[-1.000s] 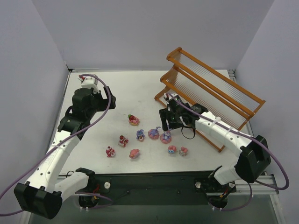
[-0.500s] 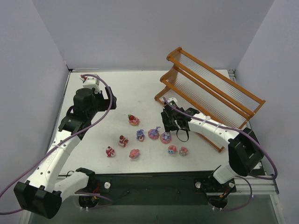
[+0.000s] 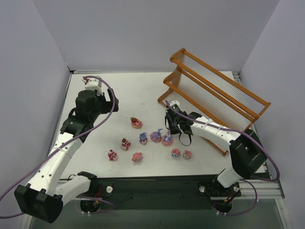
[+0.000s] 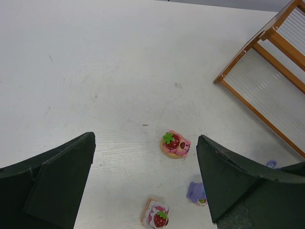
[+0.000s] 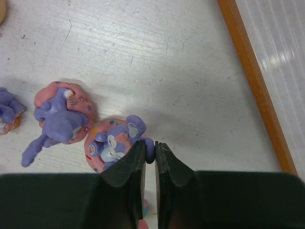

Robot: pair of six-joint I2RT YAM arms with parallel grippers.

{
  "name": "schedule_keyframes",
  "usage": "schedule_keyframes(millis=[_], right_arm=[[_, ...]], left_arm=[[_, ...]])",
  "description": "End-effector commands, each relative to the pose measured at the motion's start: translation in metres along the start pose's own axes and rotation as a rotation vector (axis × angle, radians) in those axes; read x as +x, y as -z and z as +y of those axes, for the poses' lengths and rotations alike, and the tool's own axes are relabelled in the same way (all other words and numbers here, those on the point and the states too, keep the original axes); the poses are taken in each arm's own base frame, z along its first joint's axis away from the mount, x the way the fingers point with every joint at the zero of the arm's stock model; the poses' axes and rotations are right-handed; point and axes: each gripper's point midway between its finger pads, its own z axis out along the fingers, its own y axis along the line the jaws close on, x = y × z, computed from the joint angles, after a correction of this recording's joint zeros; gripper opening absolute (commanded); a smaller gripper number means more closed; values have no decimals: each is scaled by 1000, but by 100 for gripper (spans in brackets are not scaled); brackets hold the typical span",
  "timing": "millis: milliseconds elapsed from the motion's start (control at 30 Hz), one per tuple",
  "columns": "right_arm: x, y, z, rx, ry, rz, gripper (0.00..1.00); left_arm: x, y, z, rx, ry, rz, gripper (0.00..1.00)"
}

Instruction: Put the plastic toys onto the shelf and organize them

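Purple bunny-eared plastic figurine on a round pink base (image 5: 112,143) is nipped at its side by the nearly closed fingers of the right gripper (image 5: 150,153), on or just above the white table (image 5: 190,57); a second purple bunny on a pink base (image 5: 59,114) stands just beside it; bare table lies between them and the orange-brown wooden shelf (image 5: 252,81) to the right. The left wrist view shows the left gripper (image 4: 145,139) spread wide over open table, a strawberry-topped pink toy (image 4: 175,144) below it; the top view adds two small pink toys (image 3: 175,152) nearer the front edge.
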Motion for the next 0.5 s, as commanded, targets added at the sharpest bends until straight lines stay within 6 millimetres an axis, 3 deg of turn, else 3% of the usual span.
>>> schedule_keyframes(millis=[0, 233, 467], right_arm=[[-5, 5, -3, 6, -11, -27, 3], [-12, 15, -7, 23, -19, -54, 0], [-38, 60, -22, 48, -20, -165, 0]], left_arm=[[-13, -1, -3, 2, -15, -43, 97], [-12, 0, -3, 1, -22, -42, 98], [-7, 1, -9, 27, -30, -27, 97]])
